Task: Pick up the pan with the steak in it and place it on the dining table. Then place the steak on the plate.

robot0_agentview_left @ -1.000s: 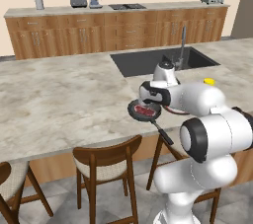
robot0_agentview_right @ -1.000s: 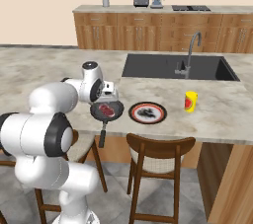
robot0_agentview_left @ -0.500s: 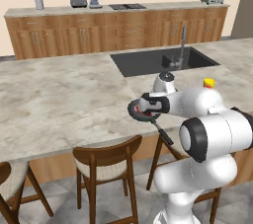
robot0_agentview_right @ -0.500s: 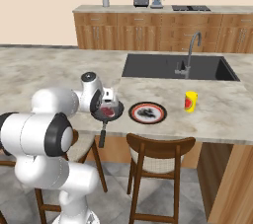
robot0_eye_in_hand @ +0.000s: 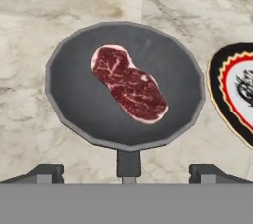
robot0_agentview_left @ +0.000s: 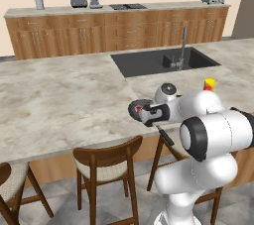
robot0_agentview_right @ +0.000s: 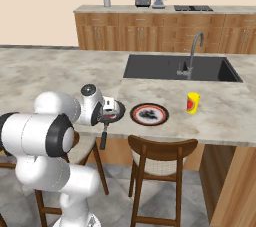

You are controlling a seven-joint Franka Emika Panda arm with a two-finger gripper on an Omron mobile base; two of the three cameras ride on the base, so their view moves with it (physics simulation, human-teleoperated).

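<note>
Two finger tips of the gripper spread wide apart, holding nothing, poised above the pan's handle end. Below, the pan resting on the dining table near its front edge, the steak inside. Just right, beside the pan, the plate.

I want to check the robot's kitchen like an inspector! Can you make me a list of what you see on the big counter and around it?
Surface: dining table, beige marbled stone, built-in sink.
Job's things: pan on the table, steak lying inside it; plate beside the pan, no steak on it.
Clutter: yellow cup near the sink.
Grippers: gripper open, above the pan's handle end, holding nothing.
Cables: nothing seen.
Surroundings: wooden stools at the table; wall counter with appliances behind.
</note>
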